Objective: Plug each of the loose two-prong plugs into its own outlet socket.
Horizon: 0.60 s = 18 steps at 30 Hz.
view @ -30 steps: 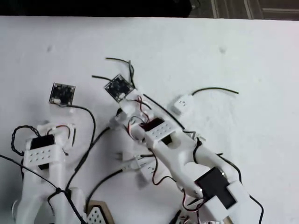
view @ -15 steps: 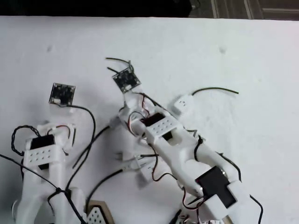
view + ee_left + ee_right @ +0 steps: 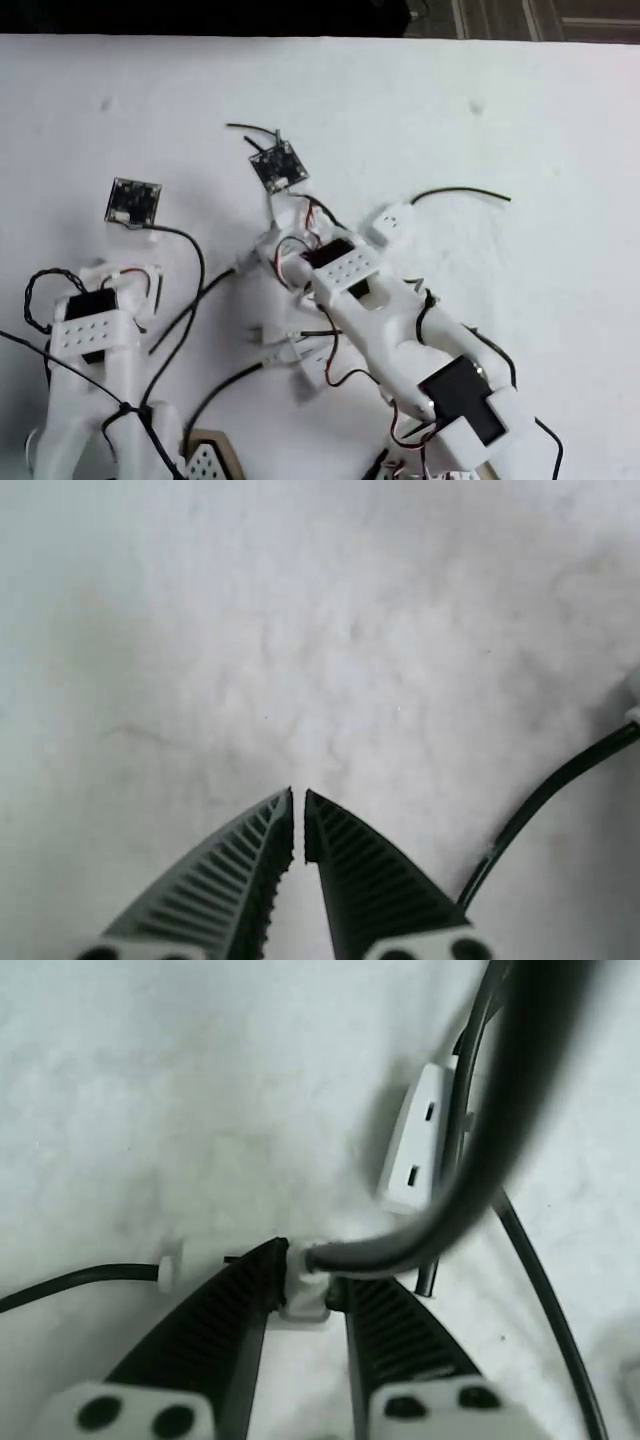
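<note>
One socket half behind cable of right tool's plug

white arms, black ribbed fingers

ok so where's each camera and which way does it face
High view: fixed overhead, looking down on the white table; left arm and right arm enter at the bottom.
Left wrist view: on the left arm, facing past the left gripper to tabletop and a black cable.
Right wrist view: on the right arm, facing past the right gripper, holding a white plug, toward an outlet socket.
All three share the table.
</note>
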Motion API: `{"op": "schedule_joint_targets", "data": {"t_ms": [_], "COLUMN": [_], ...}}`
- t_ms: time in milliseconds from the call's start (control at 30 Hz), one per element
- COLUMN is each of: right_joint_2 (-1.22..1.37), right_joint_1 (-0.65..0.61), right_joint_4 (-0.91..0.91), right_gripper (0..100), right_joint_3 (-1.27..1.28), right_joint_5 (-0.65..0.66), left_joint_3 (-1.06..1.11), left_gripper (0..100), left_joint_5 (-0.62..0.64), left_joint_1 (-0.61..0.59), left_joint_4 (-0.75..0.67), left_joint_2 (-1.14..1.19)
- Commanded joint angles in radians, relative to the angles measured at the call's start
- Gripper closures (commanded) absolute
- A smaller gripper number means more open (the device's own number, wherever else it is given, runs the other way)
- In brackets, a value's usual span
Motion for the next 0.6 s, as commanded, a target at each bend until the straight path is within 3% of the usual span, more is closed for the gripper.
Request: {"op": "schedule_joint_targets", "data": {"t_ms": [0,133,567], "right_joint_2": [0.008,0.01,-0.005], "right_joint_1": [-0.025,-0.058,-0.05], "right_joint_4": [0.05,0.082,0.116], "right_gripper": [98.1,98.1,96.7], "right_joint_3": [0.0,-0.003,-0.006], "right_joint_5": [0.005,0.092,0.103], "left_joint_3": [0.0,0.0,0.0], "left_gripper": [95,95,95], "left_joint_5": [-0.011,-0.011,-0.011], "left_joint_1": [-0.01,-0.01,-0.01], "left_joint_4": [-0.015,-0.015,-0.015], "left_joint_2": [-0.022,-0.022,-0.022]}}
